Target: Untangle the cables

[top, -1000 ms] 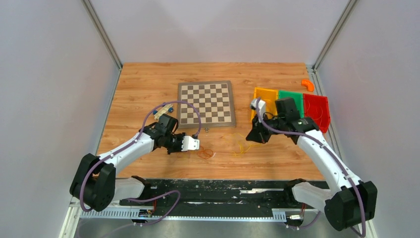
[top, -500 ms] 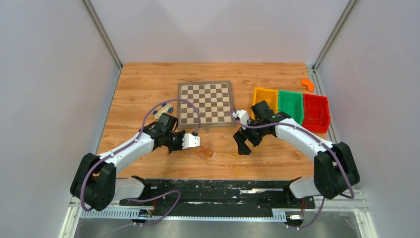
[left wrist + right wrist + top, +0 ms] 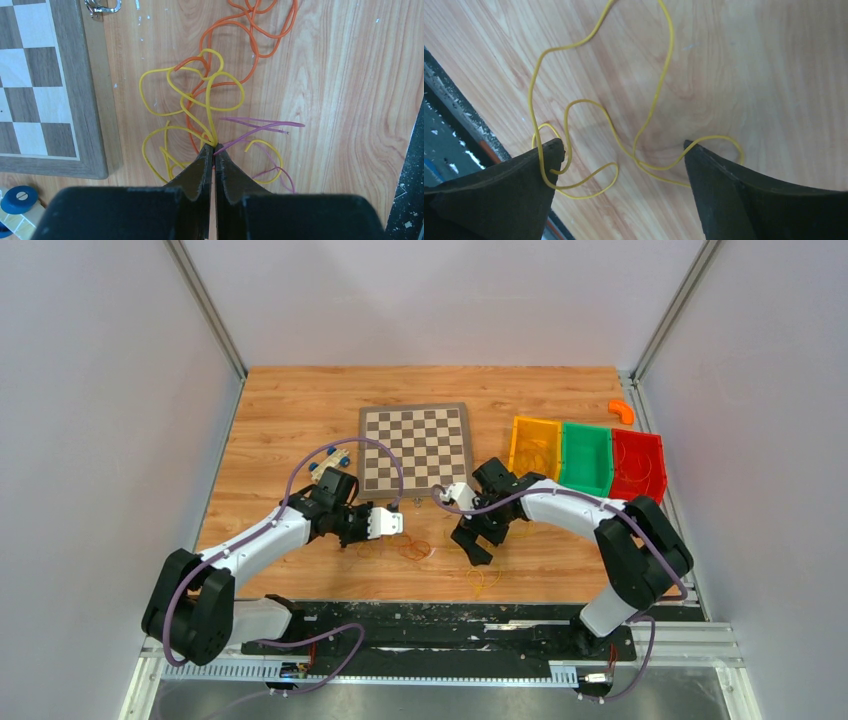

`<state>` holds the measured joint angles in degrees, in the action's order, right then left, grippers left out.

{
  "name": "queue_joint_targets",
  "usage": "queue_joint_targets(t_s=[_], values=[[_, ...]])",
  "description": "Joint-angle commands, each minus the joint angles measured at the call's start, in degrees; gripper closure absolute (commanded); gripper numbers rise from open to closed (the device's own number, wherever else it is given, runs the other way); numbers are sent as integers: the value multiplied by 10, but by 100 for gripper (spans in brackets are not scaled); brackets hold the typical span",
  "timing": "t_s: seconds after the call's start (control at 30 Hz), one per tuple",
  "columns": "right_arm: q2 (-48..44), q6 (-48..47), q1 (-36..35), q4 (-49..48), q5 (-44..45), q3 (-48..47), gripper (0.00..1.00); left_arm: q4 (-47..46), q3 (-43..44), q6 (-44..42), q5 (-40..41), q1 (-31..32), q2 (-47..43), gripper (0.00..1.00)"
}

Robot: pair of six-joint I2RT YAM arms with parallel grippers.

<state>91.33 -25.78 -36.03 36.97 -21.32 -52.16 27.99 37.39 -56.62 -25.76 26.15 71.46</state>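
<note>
The cables (image 3: 408,548) are thin yellow, orange and purple strands tangled on the wood just in front of the chessboard. My left gripper (image 3: 372,540) is at the tangle's left side. In the left wrist view the gripper (image 3: 214,146) is shut, pinching yellow loops (image 3: 140,92) and a purple strand (image 3: 265,121) at its tips. A separate yellow cable (image 3: 483,580) lies near the front edge. My right gripper (image 3: 470,545) hovers over it, open. In the right wrist view that yellow cable (image 3: 659,85) winds between and under the gripper's (image 3: 621,145) spread fingers.
The chessboard (image 3: 416,450) lies at mid-table with a small metal latch (image 3: 417,502) at its near edge. Yellow (image 3: 535,445), green (image 3: 587,455) and red (image 3: 638,460) bins stand at the right, with an orange piece (image 3: 621,411) behind them. A small toy car lies beside the left arm.
My right arm came down at the table's front middle and its jaws opened. The loose yellow cable now lies nearer the front edge. The left gripper kept its pinch.
</note>
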Motion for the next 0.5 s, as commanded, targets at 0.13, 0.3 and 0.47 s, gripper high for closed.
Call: queue_joint_targets(t_s=[0.13, 0.3, 0.47], values=[[27, 6, -11, -84, 100, 3, 37, -16, -2, 13, -19, -3, -3, 89], [-48, 15, -3, -31, 78, -5, 100, -17, -11, 8, -8, -3, -15, 69], [-168, 8, 71, 46, 2, -81, 100, -26, -12, 25, 8, -3, -28, 27]])
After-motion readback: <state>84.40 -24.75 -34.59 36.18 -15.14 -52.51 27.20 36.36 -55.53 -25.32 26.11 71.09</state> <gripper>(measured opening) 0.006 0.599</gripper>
